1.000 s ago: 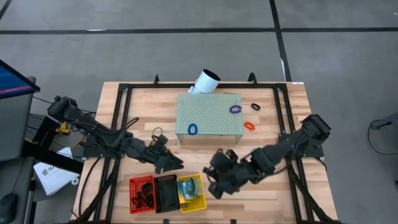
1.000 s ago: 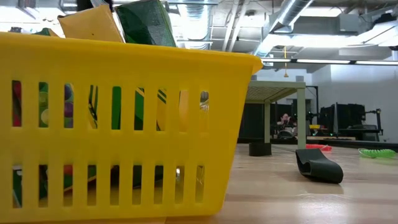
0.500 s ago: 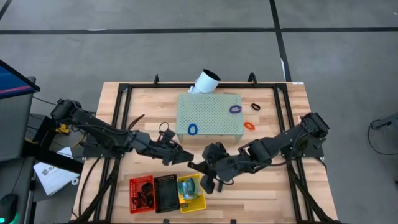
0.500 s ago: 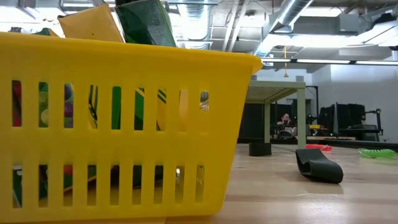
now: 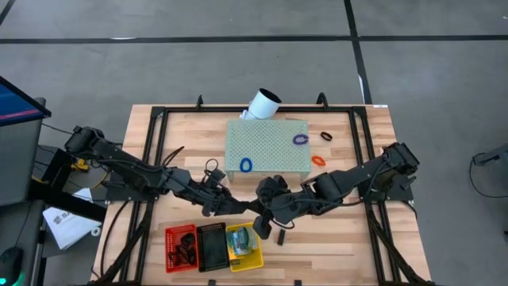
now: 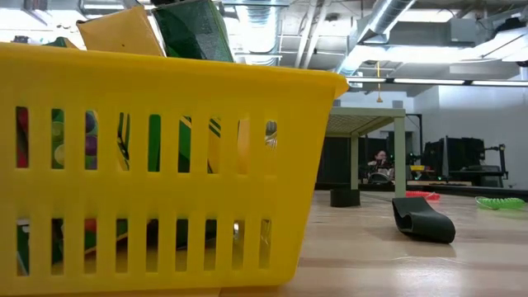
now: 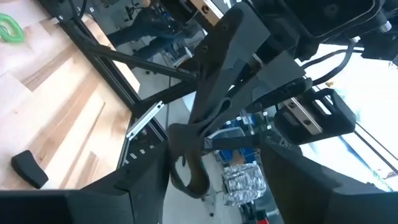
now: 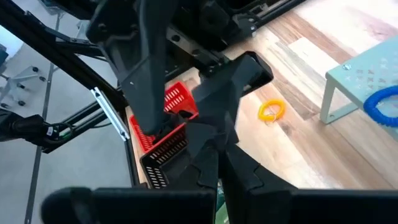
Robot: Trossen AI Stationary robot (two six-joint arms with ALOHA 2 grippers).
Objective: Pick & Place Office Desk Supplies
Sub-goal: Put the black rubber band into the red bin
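High view: the left gripper (image 5: 242, 208) and right gripper (image 5: 255, 210) meet at lower centre, above the yellow basket (image 5: 245, 247). Left wrist view: the right gripper (image 7: 186, 134), fingers pressed together, pinches a black loop (image 7: 186, 165) at centre, between the left gripper's parted fingers. Low view: the basket (image 6: 165, 165) fills the left.

A blue loop (image 5: 246, 165) lies flat at centre frame, a purple loop (image 5: 300, 139) up and right of it. Farther right lie a black loop (image 5: 326, 136) and, below it, an orange loop (image 5: 318, 160). Crayon boxes (image 6: 136, 33) stand tilted at upper left in the low view. A black band (image 7: 189, 163) lies on the table right of centre.
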